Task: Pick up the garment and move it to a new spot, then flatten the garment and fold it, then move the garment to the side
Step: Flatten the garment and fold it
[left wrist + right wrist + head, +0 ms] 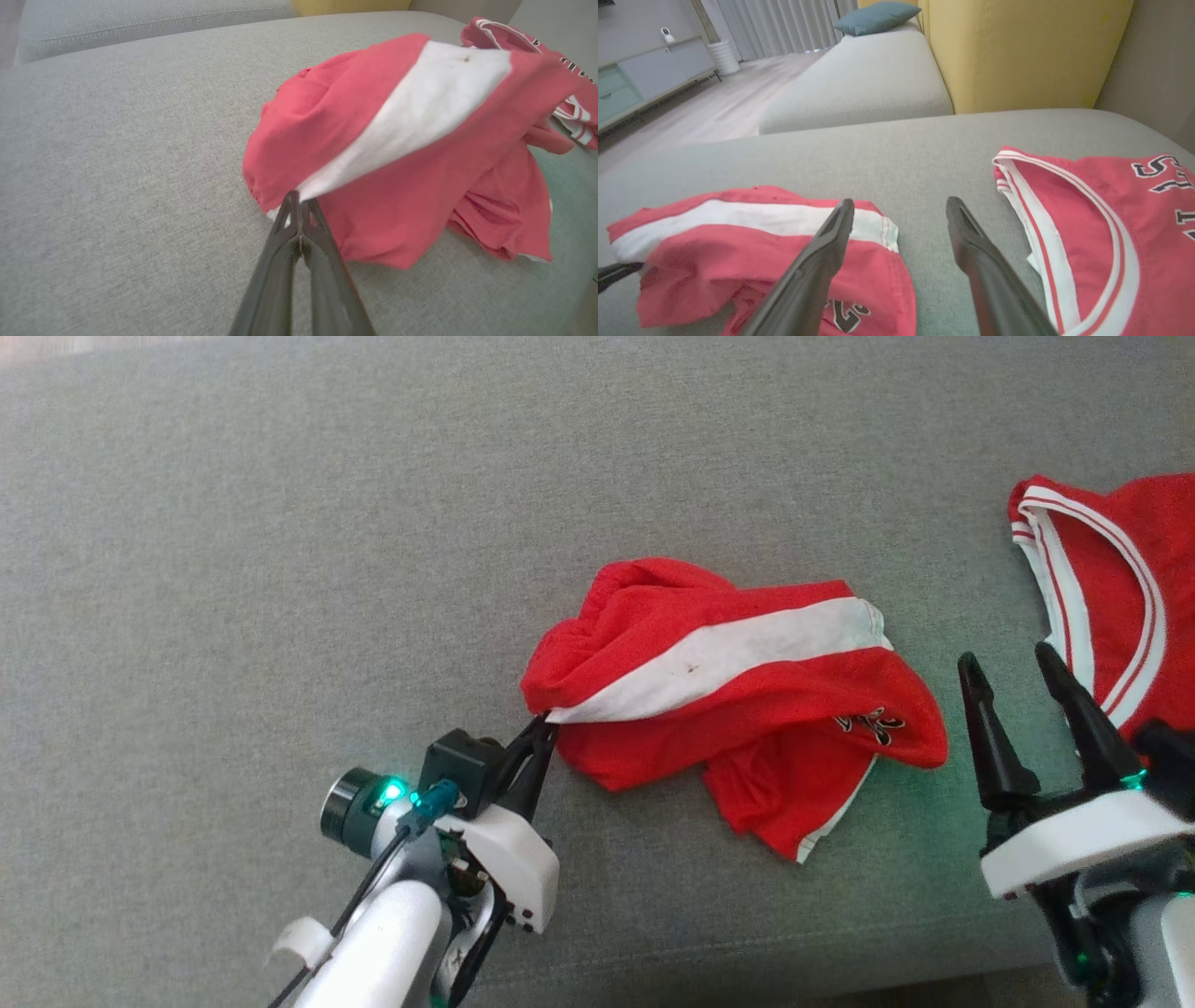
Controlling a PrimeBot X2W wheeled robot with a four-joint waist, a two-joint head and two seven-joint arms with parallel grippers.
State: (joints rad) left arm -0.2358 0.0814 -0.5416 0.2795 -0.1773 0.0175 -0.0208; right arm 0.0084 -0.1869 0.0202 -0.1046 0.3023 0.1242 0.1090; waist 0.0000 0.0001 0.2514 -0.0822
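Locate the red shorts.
Head view centre: the red shorts lie crumpled on the grey cushion, left gripper shut on their left corner, red jersey to the right.

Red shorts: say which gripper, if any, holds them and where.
The left gripper is shut on the red shorts, pinching their edge at the end of the white stripe. The right gripper is open, holding nothing.

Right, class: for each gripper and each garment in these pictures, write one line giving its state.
left gripper: shut on an edge of the red shorts.
right gripper: open, empty.
red shorts: crumpled on the sofa.
red jersey: lying flat, not held.
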